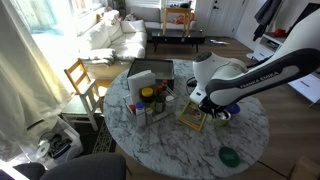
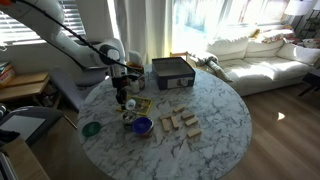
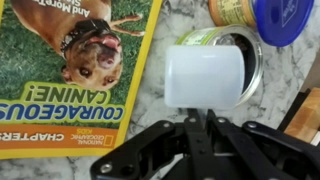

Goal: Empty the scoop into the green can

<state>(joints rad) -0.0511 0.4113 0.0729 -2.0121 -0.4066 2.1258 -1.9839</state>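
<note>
My gripper (image 3: pixel 207 118) is shut on the handle of a white scoop (image 3: pixel 205 75). The scoop hangs mouth-down over an open metal tin (image 3: pixel 252 62) with a silver rim and a greenish label. The tin stands next to the can with the purple-blue lid (image 3: pixel 282 18). In both exterior views the gripper (image 1: pixel 207 100) (image 2: pixel 126 100) is low over the table by that can (image 1: pixel 228 110) (image 2: pixel 142 126). The flat dark-green round lid lies apart near the table's edge and is out of the wrist view.
A dog book (image 3: pixel 70 70) (image 1: pixel 192 118) lies beside the tin. A dark box (image 2: pixel 172 72) (image 1: pixel 150 72) stands at the back of the round marble table (image 2: pixel 215 130). Small jars (image 1: pixel 150 100) and wooden blocks (image 2: pixel 180 122) are nearby. A wooden chair (image 1: pixel 85 80) stands by the table.
</note>
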